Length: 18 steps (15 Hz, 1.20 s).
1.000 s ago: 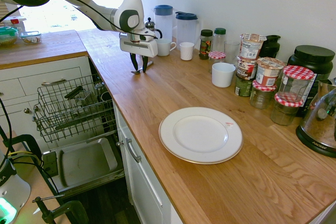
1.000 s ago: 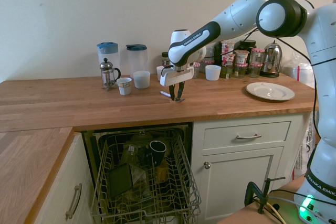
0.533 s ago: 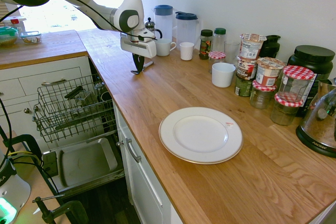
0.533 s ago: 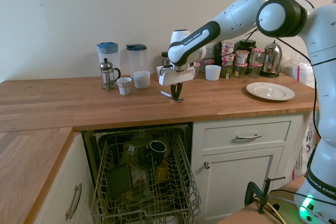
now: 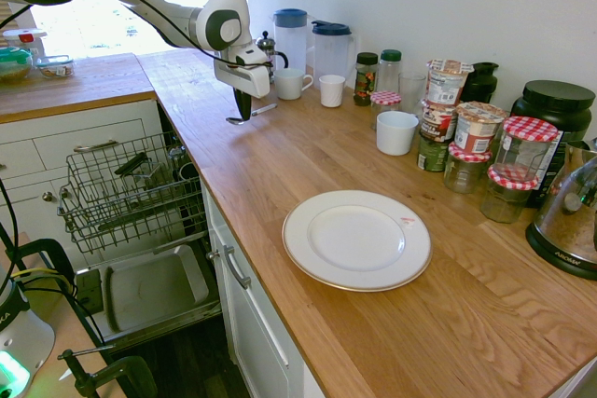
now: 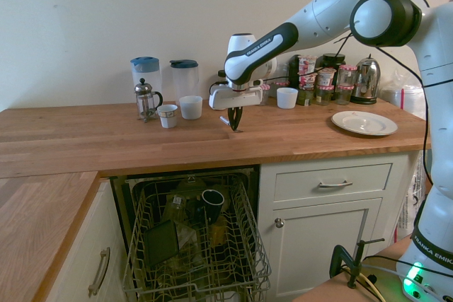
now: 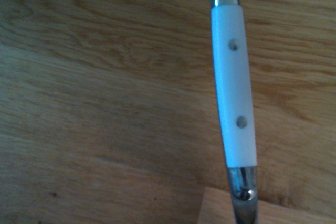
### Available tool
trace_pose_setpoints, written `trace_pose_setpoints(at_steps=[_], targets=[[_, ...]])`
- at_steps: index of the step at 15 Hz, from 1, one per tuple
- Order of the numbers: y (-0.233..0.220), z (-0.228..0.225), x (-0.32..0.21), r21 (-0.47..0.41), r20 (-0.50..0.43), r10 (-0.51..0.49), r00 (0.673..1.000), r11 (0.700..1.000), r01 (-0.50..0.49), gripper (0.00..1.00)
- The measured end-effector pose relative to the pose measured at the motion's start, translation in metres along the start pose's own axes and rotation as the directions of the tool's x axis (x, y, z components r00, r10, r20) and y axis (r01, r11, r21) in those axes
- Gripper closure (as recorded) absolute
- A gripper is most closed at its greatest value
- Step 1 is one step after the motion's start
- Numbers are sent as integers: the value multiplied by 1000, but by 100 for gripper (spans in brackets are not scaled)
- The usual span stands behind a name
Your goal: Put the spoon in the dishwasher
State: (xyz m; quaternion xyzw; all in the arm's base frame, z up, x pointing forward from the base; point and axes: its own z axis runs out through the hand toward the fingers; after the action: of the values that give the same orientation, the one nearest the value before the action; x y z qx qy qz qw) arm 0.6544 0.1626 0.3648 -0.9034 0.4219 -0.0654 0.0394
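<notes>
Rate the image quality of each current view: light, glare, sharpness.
First exterior view: window behind the arm blown out to white, worktop sunlit, wide-angle bending at the edges. Second exterior view: even, soft light, sharp; dishwasher interior is dim. Wrist view: slightly soft with a bluish cast; the spoon handle reads clearly against the wood grain, with a pale blurred patch at the bottom edge.
</notes>
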Motion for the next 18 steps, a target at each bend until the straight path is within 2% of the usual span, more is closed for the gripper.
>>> trace_pose_setpoints(at_steps=[8, 10, 14, 18], targets=[[62, -53, -95, 19, -25, 172, 985, 985, -171, 100], [72, -60, -126, 37, -36, 180, 983, 983, -179, 100], [84, -49, -148, 54, -46, 174, 984, 984, -171, 100], [119, -28, -207, 75, -60, 172, 983, 983, -167, 100]])
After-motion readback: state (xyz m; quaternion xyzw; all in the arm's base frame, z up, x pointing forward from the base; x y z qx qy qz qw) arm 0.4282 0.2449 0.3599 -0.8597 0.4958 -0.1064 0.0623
